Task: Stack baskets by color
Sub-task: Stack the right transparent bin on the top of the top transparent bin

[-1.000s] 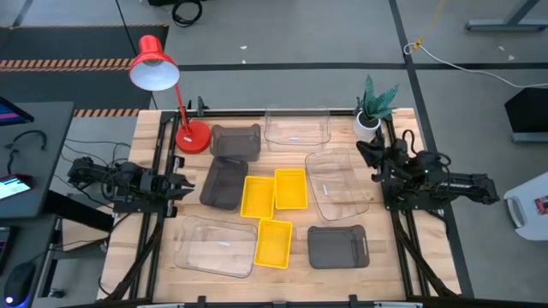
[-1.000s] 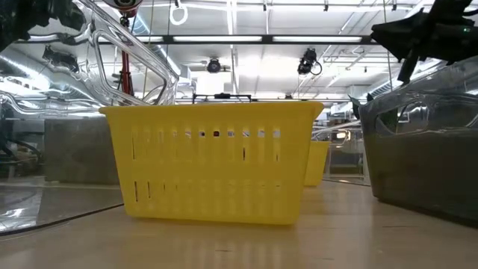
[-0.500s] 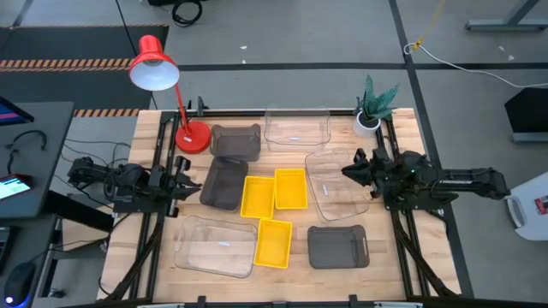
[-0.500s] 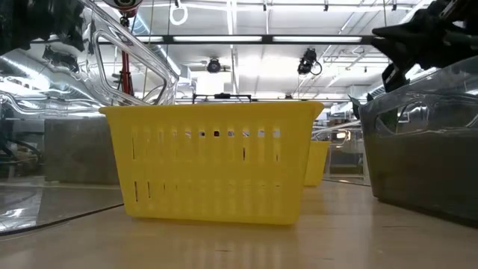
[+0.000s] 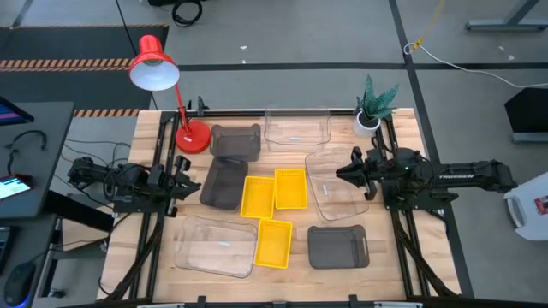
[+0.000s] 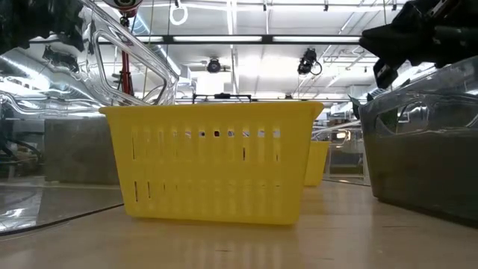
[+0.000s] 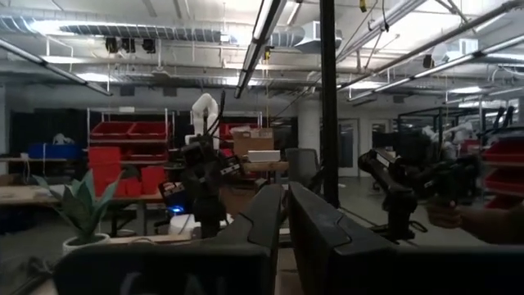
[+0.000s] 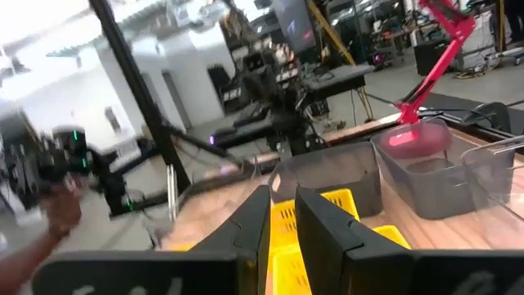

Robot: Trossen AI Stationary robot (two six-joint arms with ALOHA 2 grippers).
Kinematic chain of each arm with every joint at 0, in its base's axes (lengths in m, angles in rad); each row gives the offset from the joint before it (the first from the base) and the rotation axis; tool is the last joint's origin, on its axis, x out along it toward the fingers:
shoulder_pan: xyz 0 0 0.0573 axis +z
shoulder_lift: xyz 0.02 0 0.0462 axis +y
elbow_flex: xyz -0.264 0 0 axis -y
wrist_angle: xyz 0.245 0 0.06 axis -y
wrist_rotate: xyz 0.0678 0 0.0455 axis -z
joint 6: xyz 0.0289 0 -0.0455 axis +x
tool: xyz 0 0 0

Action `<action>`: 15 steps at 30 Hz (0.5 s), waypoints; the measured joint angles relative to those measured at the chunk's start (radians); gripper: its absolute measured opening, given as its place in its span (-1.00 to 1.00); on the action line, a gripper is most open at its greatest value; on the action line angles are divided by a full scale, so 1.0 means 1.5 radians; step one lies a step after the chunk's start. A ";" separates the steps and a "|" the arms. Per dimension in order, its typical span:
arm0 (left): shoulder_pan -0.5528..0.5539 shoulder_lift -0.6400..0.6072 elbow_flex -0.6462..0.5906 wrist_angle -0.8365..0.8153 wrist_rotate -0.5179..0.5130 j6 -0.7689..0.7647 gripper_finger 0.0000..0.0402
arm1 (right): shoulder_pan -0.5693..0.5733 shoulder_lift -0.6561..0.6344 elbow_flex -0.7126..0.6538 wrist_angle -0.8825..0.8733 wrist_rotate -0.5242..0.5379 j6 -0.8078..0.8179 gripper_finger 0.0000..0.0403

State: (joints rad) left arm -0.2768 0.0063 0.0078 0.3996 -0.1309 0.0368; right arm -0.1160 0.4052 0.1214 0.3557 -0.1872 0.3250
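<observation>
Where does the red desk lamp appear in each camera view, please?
High view: the lamp is at upper left, its foot by a grey basket.
Low view: cannot tell; only a red sliver shows at the top left edge.
Left wrist view: not in it.
Right wrist view: upper right, behind the same grey basket.
Shared landmark: the yellow baskets, missing only from the left wrist view.

The high view is looking straight down on the whole pale wooden slatted table (image 5: 128, 248). The low view is sitting at tabletop height, facing level across it, very near 1 bright yellow slotted plastic basket (image 6: 213, 161) (image 5: 274, 242), which both views are sharing. The 2 wrist views are looking level across the table toward each other's sides.
</observation>
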 joint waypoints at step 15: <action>0.000 0.000 0.000 -0.094 -0.131 -0.019 -0.96 | 0.037 0.135 0.139 -0.271 0.008 -0.092 -0.67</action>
State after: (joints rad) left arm -0.2770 0.0063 0.0078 0.2582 -0.3279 0.0084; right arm -0.0612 0.6082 0.3306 -0.0514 -0.1753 0.1863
